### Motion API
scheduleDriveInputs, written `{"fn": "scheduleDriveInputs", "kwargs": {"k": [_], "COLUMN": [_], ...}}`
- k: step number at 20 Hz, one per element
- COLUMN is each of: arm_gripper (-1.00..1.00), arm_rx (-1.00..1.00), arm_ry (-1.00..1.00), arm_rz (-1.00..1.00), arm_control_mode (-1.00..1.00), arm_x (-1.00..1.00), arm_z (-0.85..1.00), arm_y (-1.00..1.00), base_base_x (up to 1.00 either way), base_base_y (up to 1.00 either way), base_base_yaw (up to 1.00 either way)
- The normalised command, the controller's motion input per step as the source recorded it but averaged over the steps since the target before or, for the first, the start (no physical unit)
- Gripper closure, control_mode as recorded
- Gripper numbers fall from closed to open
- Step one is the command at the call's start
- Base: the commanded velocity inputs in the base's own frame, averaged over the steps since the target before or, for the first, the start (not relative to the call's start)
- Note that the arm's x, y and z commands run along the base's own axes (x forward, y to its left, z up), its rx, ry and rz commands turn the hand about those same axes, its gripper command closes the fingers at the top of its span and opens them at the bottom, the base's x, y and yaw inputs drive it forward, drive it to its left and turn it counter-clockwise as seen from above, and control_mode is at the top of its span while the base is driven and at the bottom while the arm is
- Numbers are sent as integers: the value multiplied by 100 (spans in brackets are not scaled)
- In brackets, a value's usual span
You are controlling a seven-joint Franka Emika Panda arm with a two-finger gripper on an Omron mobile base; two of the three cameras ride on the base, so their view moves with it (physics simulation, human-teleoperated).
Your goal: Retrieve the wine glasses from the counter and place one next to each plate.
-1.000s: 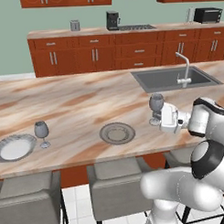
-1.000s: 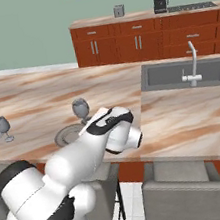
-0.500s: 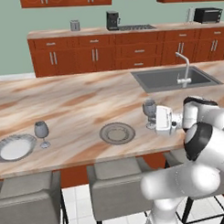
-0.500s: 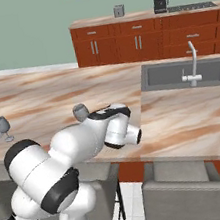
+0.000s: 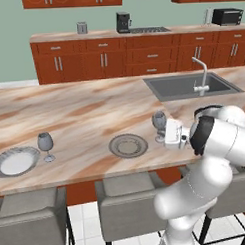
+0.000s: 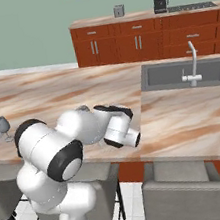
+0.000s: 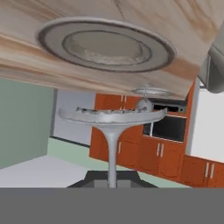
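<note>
Room: a kitchen with green walls and red-brown cabinets; a marbled tan desk point(image 5: 84, 116) ran across the foreground, with a sink point(image 5: 191, 85) and tap point(image 5: 202, 76) set into it at the right.
Fingers: clenched on the stem of a wine glass point(image 5: 159, 125); in the hand view the stem point(image 7: 112, 153) rose straight from between them.
Held glass: upright in the left base view, its foot at or just above the desk top; I could not tell whether it touched.
Grey plate point(image 5: 128, 145): flat on the desk, just beside the held glass on its left.
Hand view: rolled upside down, with the grey plate point(image 7: 105, 46) above the glass's foot.
Second glass point(image 5: 45, 145): stood upright near the desk's left end, just beside the white plate point(image 5: 16, 161).
Stools point(image 5: 127, 194): grey, tucked under the desk's near edge.
</note>
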Motion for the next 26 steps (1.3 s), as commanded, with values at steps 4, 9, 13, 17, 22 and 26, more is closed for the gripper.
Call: {"fn": "scheduleDriveInputs", "kwargs": {"k": [4, 9, 13, 17, 22, 26], "arm_gripper": [100, 100, 100, 100, 100, 100], "arm_rx": [16, 8, 1, 0, -1, -1], "arm_ry": [0, 0, 0, 0, 3, 9], "arm_rz": [1, 1, 0, 0, -4, -7], "arm_control_mode": [-100, -100, -100, -100, -100, -100], "arm_x": [31, 29, 26, 9, 7, 6], "arm_z": [-37, -31, -26, -13, -1, 0], "arm_y": [0, 0, 0, -2, 0, 0], "base_base_x": [0, 0, 0, 0, 0, 0], "base_base_y": [0, 0, 0, 0, 0, 0], "base_base_yaw": [0, 0, 0, 0, 0, 0]}}
